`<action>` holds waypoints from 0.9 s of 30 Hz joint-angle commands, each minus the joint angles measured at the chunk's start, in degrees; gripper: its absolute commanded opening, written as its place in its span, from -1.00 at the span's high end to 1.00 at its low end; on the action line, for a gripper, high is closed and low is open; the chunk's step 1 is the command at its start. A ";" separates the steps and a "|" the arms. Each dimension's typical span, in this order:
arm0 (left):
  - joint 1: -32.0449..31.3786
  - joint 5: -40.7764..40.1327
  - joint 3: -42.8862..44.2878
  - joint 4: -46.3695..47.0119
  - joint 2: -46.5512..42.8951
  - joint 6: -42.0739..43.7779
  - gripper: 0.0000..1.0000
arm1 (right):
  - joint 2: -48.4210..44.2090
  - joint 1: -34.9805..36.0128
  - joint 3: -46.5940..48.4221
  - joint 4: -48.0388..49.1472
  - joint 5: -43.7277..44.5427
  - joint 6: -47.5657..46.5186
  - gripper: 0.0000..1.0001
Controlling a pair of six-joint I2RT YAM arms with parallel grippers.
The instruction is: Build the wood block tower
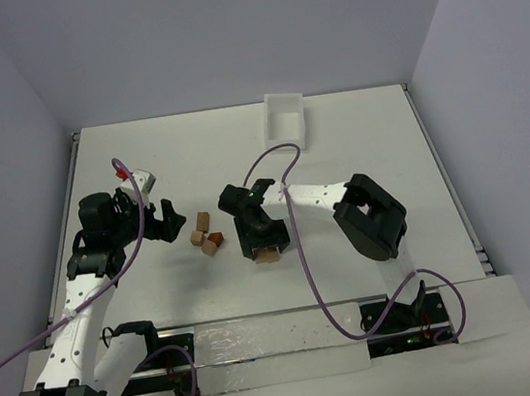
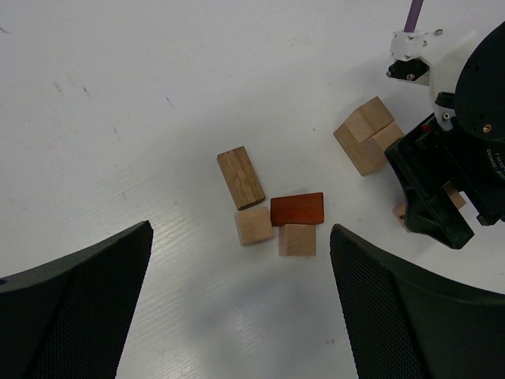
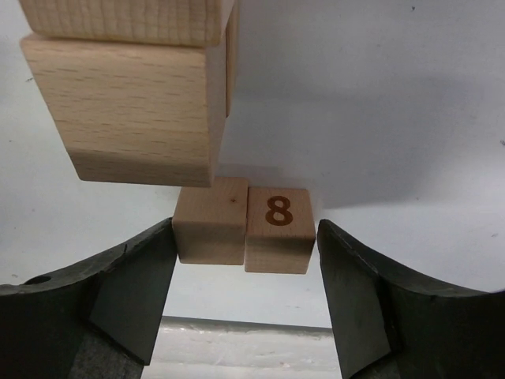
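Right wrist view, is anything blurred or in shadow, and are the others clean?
Right wrist: numbered block sharp, grain crisp on the big near block, soft shadow behind them on the table. Left wrist: loose blocks sharp, faint shadows. Top external: even light, no glare.

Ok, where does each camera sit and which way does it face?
Top external: above and behind the bases, looking down on the table; left arm and right arm show.
Left wrist: on the left arm, facing down at four loose blocks; its own fingers frame the bottom.
Right wrist: low, facing two small cubes between its own fingers.
Shared: top and left wrist both show those loose blocks and the right gripper.
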 commanded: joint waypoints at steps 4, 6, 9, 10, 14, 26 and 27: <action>0.47 1.06 0.53 2.18 -0.25 0.87 -0.98 | -0.72 -0.57 1.02 -0.59 1.62 1.50 -0.35; 0.47 1.00 0.56 2.17 -0.22 0.94 -0.99 | -1.26 -0.83 0.64 -0.41 1.49 1.41 -0.29; 0.52 1.04 0.61 2.17 -0.16 1.02 -0.98 | -3.00 -1.65 -1.03 0.62 0.85 0.75 -0.14; 0.54 1.08 0.61 2.16 -0.16 1.03 -0.98 | -4.09 -2.27 -1.76 1.10 0.54 0.39 -0.08; 0.47 1.17 0.76 2.00 -0.22 1.03 -0.99 | -9.13 -5.66 -5.43 3.14 0.77 -2.90 0.24; 0.47 2.69 3.04 0.57 0.28 1.90 -0.99 | -20.81 -18.11 -12.77 8.99 -4.19 -42.46 0.66; 0.47 2.93 3.16 0.31 0.27 2.09 -0.99 | -21.72 -19.07 -13.50 10.22 -6.11 -47.99 0.67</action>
